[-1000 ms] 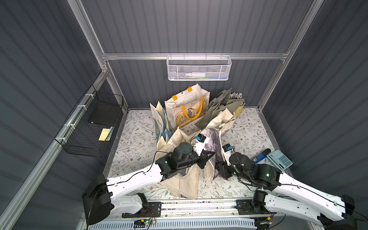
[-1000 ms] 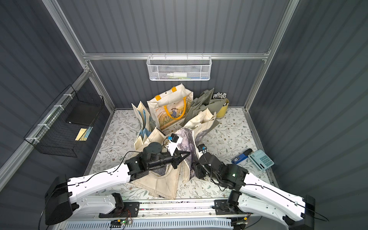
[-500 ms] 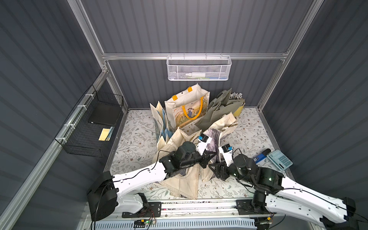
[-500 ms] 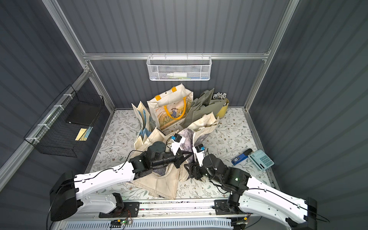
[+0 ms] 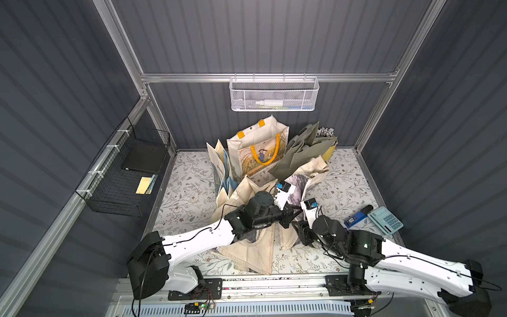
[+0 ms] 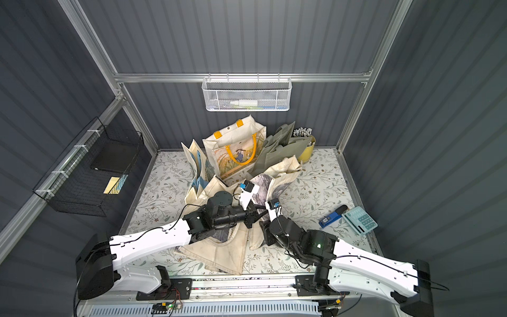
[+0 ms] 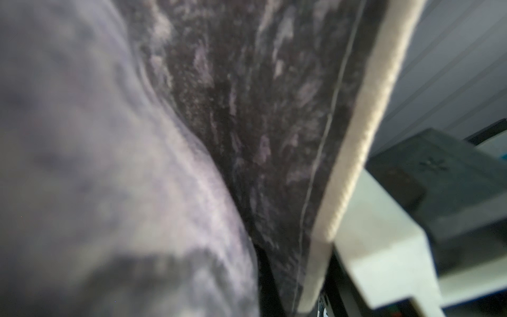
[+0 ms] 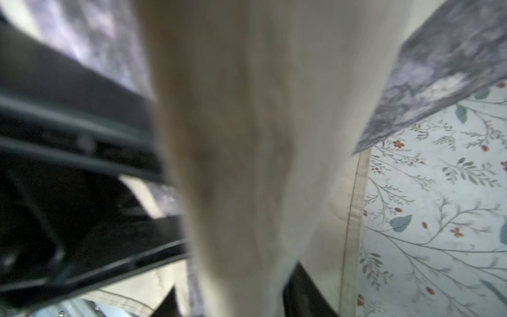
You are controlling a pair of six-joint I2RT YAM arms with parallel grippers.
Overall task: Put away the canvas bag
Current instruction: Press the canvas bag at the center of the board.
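Setting: a dark grey booth seen from above, with two white robot arms reaching in over a table [image 5: 189,192] covered in a leaf-patterned cloth.
Canvas bag: the canvas bag [image 5: 296,182], cream with a smoky grey print, stands crumpled at the middle of the table and is seen in both top views [image 6: 263,184]. It sits between the two claws, among other bags.
Left claw: the left claw [image 5: 292,214] reaches into the bag from the left, closed on its fabric. Its wrist camera is filled by the grey print [image 7: 247,109] and a cream hem.
Right claw: the right claw [image 5: 297,229] sits low at the bag's near right side, just beside the left claw. In its wrist view cream cloth [image 8: 247,137] hangs down between its dark fingers [image 8: 301,288]. I cannot tell whether they pinch the cloth.
Other bags: a tote bag [image 5: 258,148] with yellow handles stands upright at the back. Green bags [image 5: 299,153] lean to its right, a blue-printed bag [image 5: 222,167] stands to its left, and a cream bag [image 5: 258,255] lies flat near the front edge.
Small items: a blue stapler [image 5: 356,218] and a pale green calculator [image 5: 385,221] lie side by side at the right.
Walls: a white basket [image 5: 274,94] hangs on the back wall and a black basket [image 5: 129,175] on the left wall.
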